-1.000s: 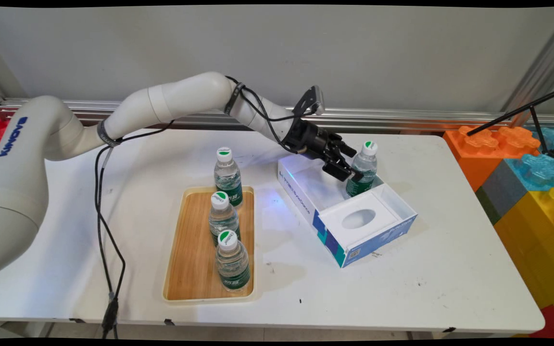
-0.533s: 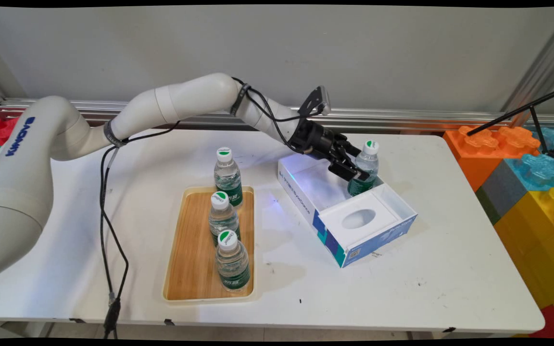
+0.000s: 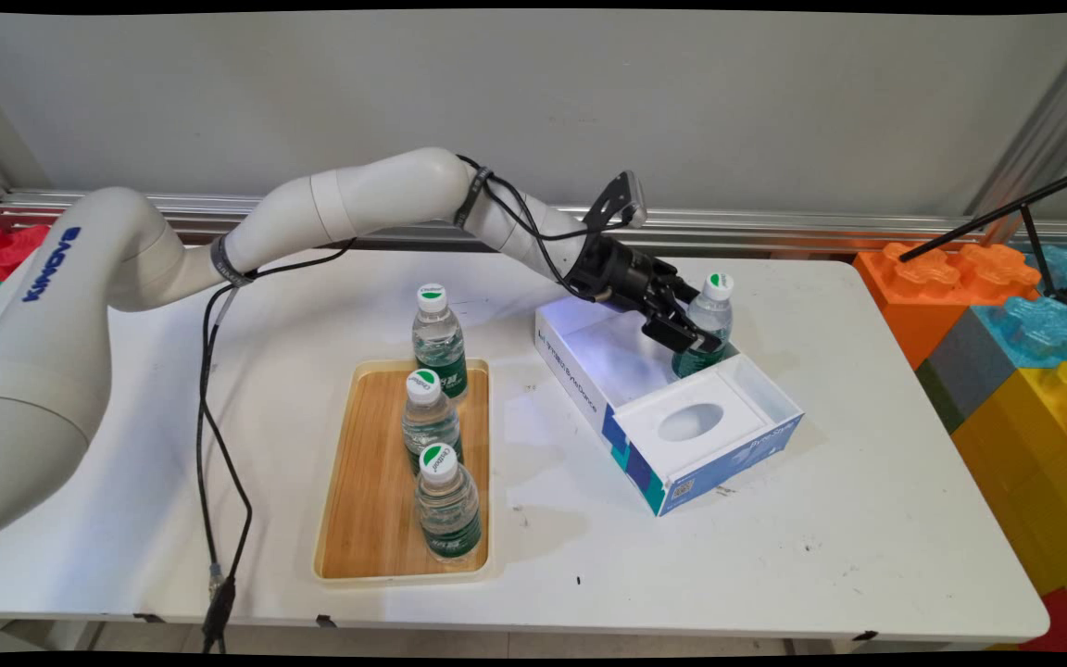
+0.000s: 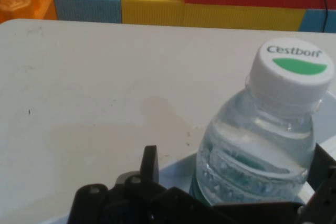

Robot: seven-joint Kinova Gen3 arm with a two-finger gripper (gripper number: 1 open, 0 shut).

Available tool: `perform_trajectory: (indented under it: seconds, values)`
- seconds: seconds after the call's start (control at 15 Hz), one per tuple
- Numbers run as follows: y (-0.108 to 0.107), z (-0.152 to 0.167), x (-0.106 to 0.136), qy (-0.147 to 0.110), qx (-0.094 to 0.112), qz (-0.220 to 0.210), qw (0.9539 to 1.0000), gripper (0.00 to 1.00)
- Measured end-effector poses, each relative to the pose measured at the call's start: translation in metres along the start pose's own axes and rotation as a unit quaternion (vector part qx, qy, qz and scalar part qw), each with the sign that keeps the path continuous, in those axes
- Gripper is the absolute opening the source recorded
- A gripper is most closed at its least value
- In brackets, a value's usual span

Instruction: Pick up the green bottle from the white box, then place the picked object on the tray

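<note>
Main view, right of centre: gripper (image 3: 696,332) open around a Cestbon water bottle (image 3: 706,326) standing in the open white box (image 3: 672,400); three more bottles (image 3: 442,419) stand lower left.

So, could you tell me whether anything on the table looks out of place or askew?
The blue-and-white box lies at an angle to the table edges, unlike the squarely set wooden tray. One water bottle stands upright in the box between the gripper fingers. Nothing looks spilled or damaged.

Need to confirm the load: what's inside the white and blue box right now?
One water bottle stands upright in the box's far corner, gripper at its side. The bottle's base is hidden behind the box wall.
</note>
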Motion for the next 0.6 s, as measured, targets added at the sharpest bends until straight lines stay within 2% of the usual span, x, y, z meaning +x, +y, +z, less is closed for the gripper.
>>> perform_trajectory:
  seconds: [0.27,0.33,0.6]
  values:
    - [0.0003,0.0036,0.0003,0.004,0.000,0.003,1.0000,1.00]
    - [0.0003,0.0041,0.0004,0.006,0.000,0.004,1.0000,0.00]
    - [0.0011,0.0053,-0.0002,0.010,0.000,0.006,0.9999,0.00]
